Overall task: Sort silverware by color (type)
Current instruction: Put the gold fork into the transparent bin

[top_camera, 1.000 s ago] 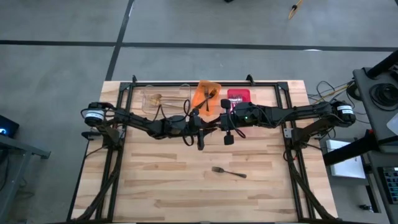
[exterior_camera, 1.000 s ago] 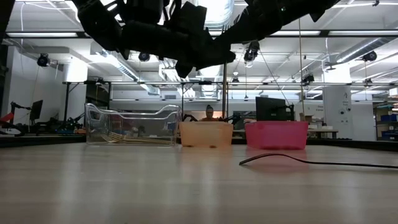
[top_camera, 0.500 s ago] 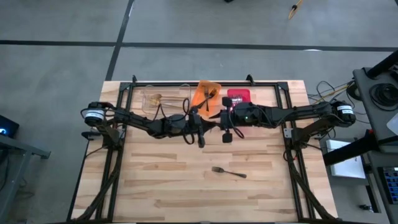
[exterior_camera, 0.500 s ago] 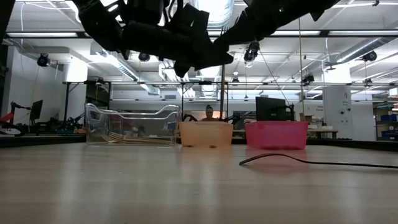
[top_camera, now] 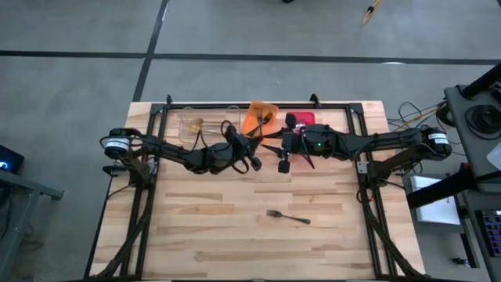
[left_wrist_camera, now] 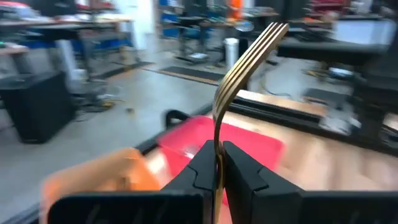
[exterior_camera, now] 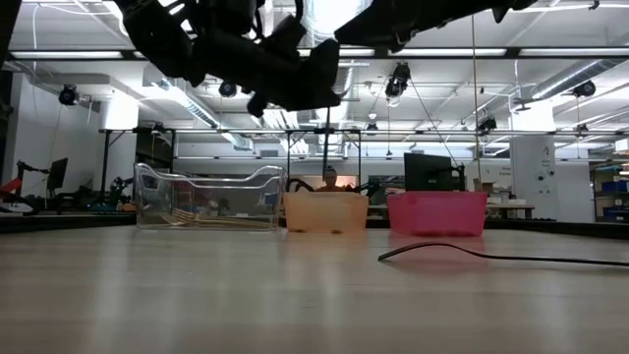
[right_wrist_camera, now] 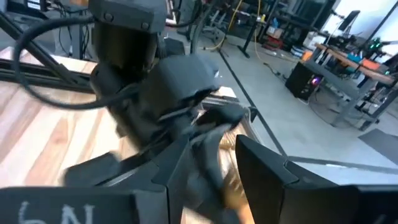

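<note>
Since a second ago, the left gripper has clamped the gold fork and drawn back. Right gripper, jaws parted, holds nothing, near the red bin.

light: bright overhead strips | blur: both wrist views | arms: backlit silhouettes

Bare planks surround the lone dark metal fork on the light wooden table; both dark arms and three plastic bins crowd the far side beyond it.
</note>
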Motion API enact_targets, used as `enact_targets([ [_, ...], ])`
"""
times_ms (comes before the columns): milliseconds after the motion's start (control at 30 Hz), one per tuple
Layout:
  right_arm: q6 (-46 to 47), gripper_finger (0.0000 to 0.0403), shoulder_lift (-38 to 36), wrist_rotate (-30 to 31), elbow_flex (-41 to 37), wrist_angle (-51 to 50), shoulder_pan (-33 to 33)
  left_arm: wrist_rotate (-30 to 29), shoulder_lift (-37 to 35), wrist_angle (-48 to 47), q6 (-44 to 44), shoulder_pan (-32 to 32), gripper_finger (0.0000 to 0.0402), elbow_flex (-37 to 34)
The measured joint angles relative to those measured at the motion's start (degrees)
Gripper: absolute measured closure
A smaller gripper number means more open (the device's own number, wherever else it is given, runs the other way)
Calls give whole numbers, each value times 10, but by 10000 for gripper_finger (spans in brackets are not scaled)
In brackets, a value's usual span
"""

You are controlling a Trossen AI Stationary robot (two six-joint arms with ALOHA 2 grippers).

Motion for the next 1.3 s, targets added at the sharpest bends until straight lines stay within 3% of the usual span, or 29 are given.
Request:
enact_targets([
  [133,0,282,-4,4,-1,-4,0,-54,-28,0,14,0,401,-1],
  [300,-1,280,-2,10,-2,-5,0,-78,-98,-2,52,0,401,-14],
  [467,0,284,-2,10,-2,-2,0,-106,-185,11,56,1,401,-67],
  [700,0,283,14,10,-2,37,0,-106,-265,172,2,2,401,-186],
  [900,-15,283,74,9,-2,151,0,-104,-264,319,-26,2,401,-252],
  [1100,-29,286,152,13,17,241,0,-99,-232,370,-67,2,402,-261],
  [1300,-41,284,216,128,69,234,0,-97,-199,406,-101,2,402,-255],
])
